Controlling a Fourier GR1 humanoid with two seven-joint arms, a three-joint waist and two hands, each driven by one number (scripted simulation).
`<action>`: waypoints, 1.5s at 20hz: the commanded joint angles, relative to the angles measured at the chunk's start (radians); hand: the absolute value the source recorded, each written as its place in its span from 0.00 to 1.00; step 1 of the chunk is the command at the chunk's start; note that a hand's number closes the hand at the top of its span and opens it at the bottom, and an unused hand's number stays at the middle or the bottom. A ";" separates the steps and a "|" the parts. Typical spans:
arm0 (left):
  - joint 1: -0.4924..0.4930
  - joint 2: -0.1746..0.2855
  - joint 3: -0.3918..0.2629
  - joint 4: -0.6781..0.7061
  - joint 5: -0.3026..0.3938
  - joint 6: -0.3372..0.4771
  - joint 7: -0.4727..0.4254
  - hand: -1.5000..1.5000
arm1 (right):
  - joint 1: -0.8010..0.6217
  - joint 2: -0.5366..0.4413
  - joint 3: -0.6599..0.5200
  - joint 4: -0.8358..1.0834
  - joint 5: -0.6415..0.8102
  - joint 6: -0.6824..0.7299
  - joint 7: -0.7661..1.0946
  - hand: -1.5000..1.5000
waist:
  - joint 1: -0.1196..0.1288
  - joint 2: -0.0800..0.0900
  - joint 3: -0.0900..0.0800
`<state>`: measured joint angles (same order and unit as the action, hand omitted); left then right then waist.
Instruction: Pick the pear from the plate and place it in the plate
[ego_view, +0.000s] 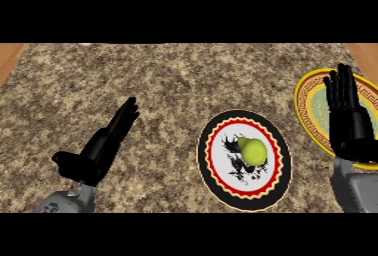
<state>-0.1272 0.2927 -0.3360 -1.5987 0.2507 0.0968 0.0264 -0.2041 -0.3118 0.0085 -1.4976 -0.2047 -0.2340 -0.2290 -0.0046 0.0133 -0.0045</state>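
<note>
Leftmost, the left hand (100, 147) rests open over the granite counter (162, 80), fingers straight and together, holding nothing. Well to its right, the green pear (253, 151) lies mid black-rimmed plate (202, 160), untouched. Just right again, the right hand (353, 125) is flat and empty, fingers straight, over a yellow-rimmed plate (304, 105). A good grasp likely means swinging it left, descending, then curling round the pear's middle.

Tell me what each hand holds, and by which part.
Nothing. Both the left hand and right hand are open; the pear lies on its plate.
</note>
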 joint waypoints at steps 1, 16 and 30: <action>-0.014 -0.007 0.028 0.057 -0.014 0.018 0.001 0.50 | -0.055 -0.027 0.060 0.104 -0.040 0.167 0.035 1.00 | 0.020 -0.006 0.005; -0.079 0.080 0.157 0.173 -0.014 0.070 0.115 0.50 | -0.315 -0.235 0.354 0.506 -0.045 1.059 -0.073 0.00 | 0.089 0.018 0.009; -0.080 0.079 0.207 0.259 -0.015 0.046 0.075 0.50 | -0.592 -0.241 0.574 0.728 0.321 1.146 -0.360 0.00 | 0.055 0.005 0.006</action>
<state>-0.2283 0.3659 -0.1529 -1.3779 0.2309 0.1577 0.1345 -0.7648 -0.5438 0.5203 -0.8207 0.0356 0.7761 -0.4154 0.0622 0.0209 0.0028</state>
